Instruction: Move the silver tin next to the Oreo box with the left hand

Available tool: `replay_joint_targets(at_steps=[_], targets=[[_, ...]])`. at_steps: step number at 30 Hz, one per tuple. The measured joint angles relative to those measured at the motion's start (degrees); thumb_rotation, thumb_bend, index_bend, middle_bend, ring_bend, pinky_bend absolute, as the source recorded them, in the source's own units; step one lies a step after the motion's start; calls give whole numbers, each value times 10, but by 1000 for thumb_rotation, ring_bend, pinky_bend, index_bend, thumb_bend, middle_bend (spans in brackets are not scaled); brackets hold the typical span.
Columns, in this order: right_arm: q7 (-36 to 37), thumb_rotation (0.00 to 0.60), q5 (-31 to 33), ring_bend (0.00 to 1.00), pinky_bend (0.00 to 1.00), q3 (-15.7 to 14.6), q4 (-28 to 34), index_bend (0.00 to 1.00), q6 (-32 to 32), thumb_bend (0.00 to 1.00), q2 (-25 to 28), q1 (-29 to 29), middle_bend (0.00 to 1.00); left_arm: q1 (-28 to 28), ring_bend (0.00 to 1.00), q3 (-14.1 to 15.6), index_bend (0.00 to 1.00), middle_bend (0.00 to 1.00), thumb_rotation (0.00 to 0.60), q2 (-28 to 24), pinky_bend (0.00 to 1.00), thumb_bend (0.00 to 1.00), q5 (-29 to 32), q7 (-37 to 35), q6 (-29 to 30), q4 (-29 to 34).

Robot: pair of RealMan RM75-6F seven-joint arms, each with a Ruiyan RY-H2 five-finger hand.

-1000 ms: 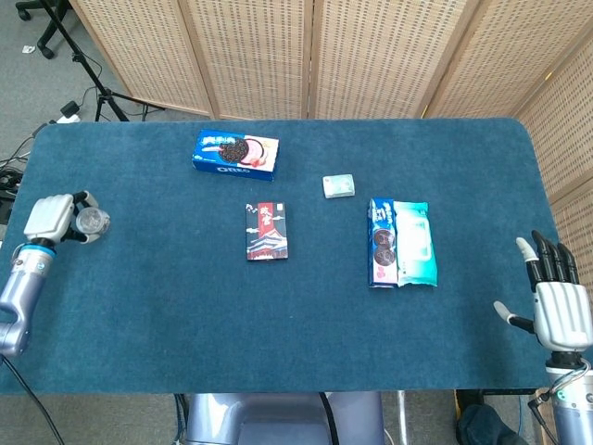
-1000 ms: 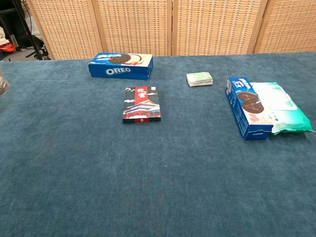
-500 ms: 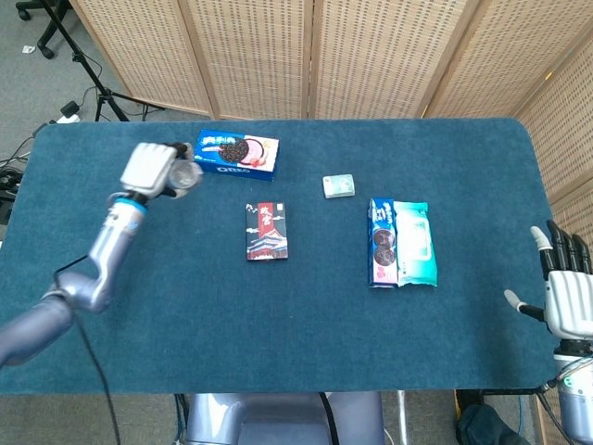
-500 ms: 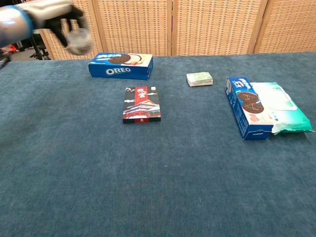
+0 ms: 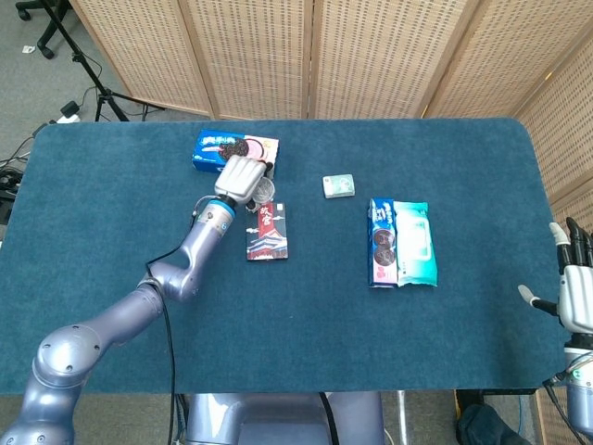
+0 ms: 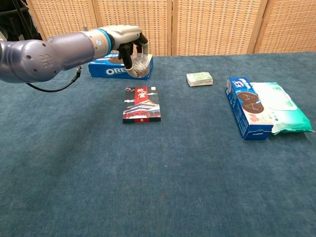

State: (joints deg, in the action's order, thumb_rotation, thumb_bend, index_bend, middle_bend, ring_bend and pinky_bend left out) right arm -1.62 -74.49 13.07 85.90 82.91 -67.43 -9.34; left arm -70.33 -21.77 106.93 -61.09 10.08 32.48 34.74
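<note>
My left hand (image 5: 241, 178) (image 6: 129, 44) holds the small silver tin (image 5: 264, 191) (image 6: 139, 64) in its fingers, above the cloth. Tin and hand hang just in front of the right end of the blue Oreo box (image 5: 215, 148) (image 6: 104, 68), between it and the red-and-black box (image 5: 267, 231) (image 6: 142, 104). In the chest view the hand covers part of the Oreo box. At the table's far right edge my right hand (image 5: 578, 288) stands with fingers spread, holding nothing; the chest view does not show it.
A small white pack (image 5: 338, 185) (image 6: 199, 78) lies right of centre. A blue biscuit box (image 5: 382, 243) (image 6: 245, 106) and a teal wipes pack (image 5: 415, 243) (image 6: 281, 107) lie side by side at the right. Wicker screens stand behind the blue table (image 5: 120, 241).
My left arm has swung the tin from the table's left edge across to the right end of the Oreo box. The right hand has drifted slightly right.
</note>
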Motion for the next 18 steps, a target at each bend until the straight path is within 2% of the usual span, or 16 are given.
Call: replay_joint_targets(at_steps=[7, 18], targets=[[1, 600, 3, 0, 0, 2, 0, 0, 3, 0, 1, 1, 0, -27, 491, 1, 649, 541, 600, 46, 586, 320, 10, -9, -34, -96], [-1, 600, 8, 0, 0, 4, -1, 0, 3, 0, 0, 1, 0, -55, 488, -4, 649, 541, 600, 93, 586, 307, 14, -35, -69, -192]])
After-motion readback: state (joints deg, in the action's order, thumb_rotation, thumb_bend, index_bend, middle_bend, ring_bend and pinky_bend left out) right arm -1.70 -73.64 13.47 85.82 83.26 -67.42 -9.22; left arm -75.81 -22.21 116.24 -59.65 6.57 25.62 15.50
